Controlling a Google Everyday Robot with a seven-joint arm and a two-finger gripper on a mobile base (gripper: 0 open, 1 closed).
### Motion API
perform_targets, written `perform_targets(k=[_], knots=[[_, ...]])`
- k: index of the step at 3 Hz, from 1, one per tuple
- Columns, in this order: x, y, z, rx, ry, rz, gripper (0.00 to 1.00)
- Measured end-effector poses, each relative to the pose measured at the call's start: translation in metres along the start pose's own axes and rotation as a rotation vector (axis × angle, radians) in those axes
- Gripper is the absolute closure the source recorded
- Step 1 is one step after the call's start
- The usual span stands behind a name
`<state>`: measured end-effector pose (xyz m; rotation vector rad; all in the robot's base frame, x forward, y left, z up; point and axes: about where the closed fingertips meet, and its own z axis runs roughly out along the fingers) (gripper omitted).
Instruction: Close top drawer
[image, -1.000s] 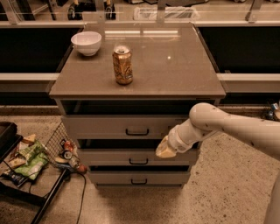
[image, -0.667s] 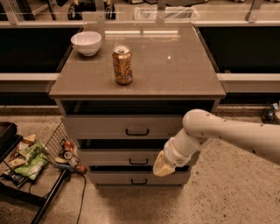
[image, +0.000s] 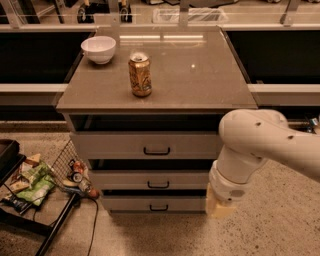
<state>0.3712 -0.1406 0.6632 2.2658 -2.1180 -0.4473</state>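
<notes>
Gripper (image: 220, 207) has moved from beside the middle drawer (image: 125, 179) to the lower right of frame, just off the right end of the bottom drawer (image: 130, 202). Open or closed: cannot tell. The top drawer (image: 110, 145) sits centre frame under the countertop (image: 210, 80). Its front is flush with the other drawers, so I'd judge it shut. Its handle (image: 156, 150) is untouched. The white arm (image: 255, 137) overlaps the drawer's right end. Bowl (image: 98, 48) and can (image: 140, 75) are up top, out of the way. A wire basket (image: 65, 162) with snack bags (image: 32, 180) sits lower left, clear of the drawer front.
</notes>
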Motion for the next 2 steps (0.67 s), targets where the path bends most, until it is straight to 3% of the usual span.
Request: perform_targets(k=[1, 2], knots=[[0.036, 0.024, -0.070, 0.118, 0.107, 0.125, 1.00], [0.079, 0.043, -0.108, 0.259, 0.128, 0.355, 0.90]])
